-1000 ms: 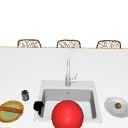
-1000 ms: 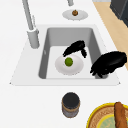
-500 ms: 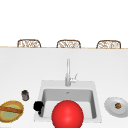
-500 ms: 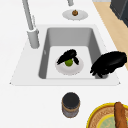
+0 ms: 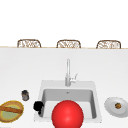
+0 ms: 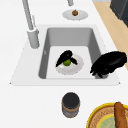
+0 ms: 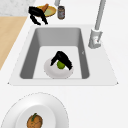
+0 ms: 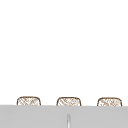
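Down on the sink's white plate (image 6: 72, 68), the right hand (image 6: 65, 57) curls its fingers around a green lime (image 6: 66, 62), while the left hand (image 6: 110, 63) hangs loosely curled over the near rim.

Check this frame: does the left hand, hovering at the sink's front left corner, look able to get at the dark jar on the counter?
Probably yes. The left hand hangs over the sink rim, the dark jar stands apart on bare counter, and nothing lies between them.

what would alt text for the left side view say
A black hand curls its fingers over a green fruit on a white plate in the sink. Another hand hovers at the sink's near corner.
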### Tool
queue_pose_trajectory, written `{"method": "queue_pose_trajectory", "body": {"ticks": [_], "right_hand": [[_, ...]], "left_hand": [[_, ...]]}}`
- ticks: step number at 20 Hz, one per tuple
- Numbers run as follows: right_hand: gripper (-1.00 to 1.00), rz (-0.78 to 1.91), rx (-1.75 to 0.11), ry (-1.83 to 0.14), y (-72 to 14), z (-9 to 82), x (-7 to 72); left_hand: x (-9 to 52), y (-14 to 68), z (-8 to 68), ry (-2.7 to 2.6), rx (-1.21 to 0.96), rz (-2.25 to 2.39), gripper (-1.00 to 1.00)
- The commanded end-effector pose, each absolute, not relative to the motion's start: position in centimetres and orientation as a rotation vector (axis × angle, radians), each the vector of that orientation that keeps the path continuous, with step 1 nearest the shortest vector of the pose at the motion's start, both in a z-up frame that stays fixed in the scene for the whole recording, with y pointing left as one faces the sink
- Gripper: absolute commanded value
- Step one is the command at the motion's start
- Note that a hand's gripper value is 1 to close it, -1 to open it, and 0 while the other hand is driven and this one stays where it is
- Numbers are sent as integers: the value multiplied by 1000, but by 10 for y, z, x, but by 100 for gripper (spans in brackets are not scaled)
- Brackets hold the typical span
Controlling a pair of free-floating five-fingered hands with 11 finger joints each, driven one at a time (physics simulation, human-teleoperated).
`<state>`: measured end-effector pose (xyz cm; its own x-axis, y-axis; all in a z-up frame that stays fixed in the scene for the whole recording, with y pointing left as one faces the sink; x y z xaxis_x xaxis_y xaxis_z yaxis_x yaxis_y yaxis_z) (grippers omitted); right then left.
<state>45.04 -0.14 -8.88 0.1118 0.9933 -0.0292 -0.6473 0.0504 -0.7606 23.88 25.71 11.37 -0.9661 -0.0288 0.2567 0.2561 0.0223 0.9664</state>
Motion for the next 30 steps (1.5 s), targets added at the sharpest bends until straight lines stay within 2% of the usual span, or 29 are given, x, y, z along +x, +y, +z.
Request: {"method": "queue_pose_trajectory", "body": {"ticks": [1,2,10,23,30], "right_hand": [[-100,1362,-721,-637,-8,-97,438],[100,1359,-743,-656,-4,-94,431],[100,1293,-862,-767,-10,-79,435],[100,1310,-789,-721,-62,21,440],[100,1298,-806,-756,-97,70,401]], "left_hand": [[239,257,114,-2088,-237,-2050,0],[239,257,114,-2088,-237,-2050,0],[239,257,114,-2088,-237,-2050,0],[239,257,114,-2088,-237,-2050,0],[239,257,114,-2088,-237,-2050,0]]}}
